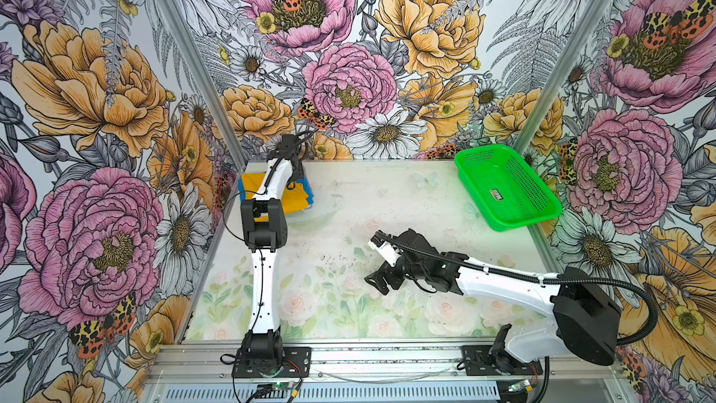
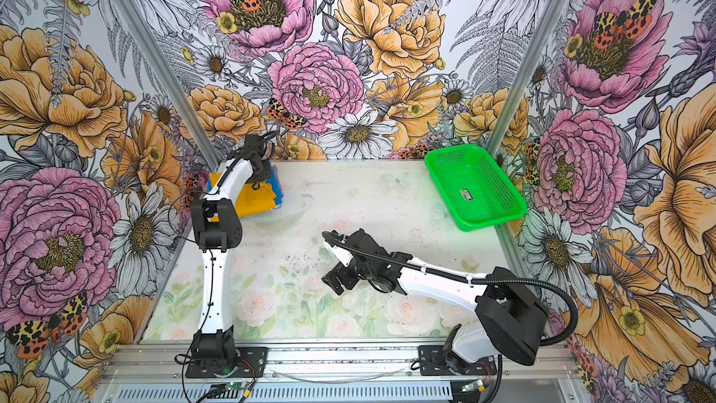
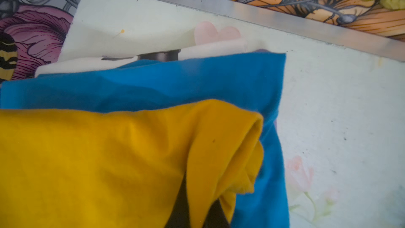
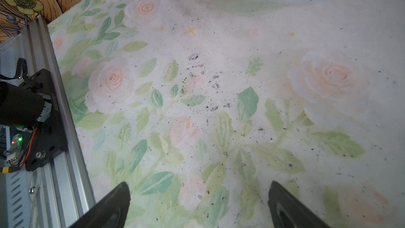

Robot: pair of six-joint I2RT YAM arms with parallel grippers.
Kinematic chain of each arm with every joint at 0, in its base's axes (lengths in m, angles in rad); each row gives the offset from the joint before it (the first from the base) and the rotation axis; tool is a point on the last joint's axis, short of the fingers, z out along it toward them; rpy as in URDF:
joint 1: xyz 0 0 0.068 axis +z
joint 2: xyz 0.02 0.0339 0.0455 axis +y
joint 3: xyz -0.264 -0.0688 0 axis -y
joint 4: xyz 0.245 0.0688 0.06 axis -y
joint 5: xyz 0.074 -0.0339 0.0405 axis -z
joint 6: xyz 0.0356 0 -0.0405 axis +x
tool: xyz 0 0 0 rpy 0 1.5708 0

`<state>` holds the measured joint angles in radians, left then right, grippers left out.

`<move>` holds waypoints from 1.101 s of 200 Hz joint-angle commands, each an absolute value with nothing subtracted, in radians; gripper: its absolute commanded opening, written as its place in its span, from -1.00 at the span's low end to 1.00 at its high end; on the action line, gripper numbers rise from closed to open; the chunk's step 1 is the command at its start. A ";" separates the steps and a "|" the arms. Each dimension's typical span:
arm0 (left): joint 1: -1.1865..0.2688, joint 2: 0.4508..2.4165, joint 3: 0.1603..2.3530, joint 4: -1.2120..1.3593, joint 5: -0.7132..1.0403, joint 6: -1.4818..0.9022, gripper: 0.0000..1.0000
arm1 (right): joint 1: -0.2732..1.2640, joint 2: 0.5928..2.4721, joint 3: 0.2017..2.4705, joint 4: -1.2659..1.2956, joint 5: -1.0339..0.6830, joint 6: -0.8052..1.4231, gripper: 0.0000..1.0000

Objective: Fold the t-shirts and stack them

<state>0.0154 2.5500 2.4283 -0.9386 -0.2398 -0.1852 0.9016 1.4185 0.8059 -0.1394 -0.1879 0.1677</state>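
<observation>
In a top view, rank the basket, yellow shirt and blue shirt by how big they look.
1. basket: clearly largest.
2. yellow shirt: smaller, partly hidden.
3. blue shirt: smallest as seen. Only strips show beside the yellow shirt, so its true size can't be judged.

The yellow shirt and blue shirt are soft, matt knit cloth with a faint fuzz. The basket is glossy perforated plastic. The bench looks matt and printed, scuffed and speckled with dark grit. The rail is brushed metal. The arm shells are smooth white plastic.
</observation>
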 commanded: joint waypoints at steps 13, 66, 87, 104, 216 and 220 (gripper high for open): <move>0.059 2.554 2.521 -0.925 -0.130 -0.241 -1.00 | 0.894 1.411 0.802 -0.130 -0.186 0.185 0.99; 0.054 2.599 2.586 -0.925 -0.046 -0.241 0.38 | 0.894 1.419 0.802 -0.131 -0.198 0.192 0.99; 0.044 2.582 2.578 -0.925 -0.009 -0.198 0.97 | 0.894 1.425 0.804 -0.132 -0.207 0.192 0.99; 0.061 2.524 2.532 -0.925 0.030 -0.196 0.98 | 0.895 1.430 0.809 -0.131 -0.217 0.191 0.99; 0.324 2.118 1.928 -0.745 0.298 -0.221 0.98 | 0.920 1.556 1.125 -0.129 -0.217 0.160 0.99; 0.335 2.124 1.924 -0.733 0.312 -0.219 0.98 | 0.924 1.559 1.134 -0.129 -0.220 0.159 0.99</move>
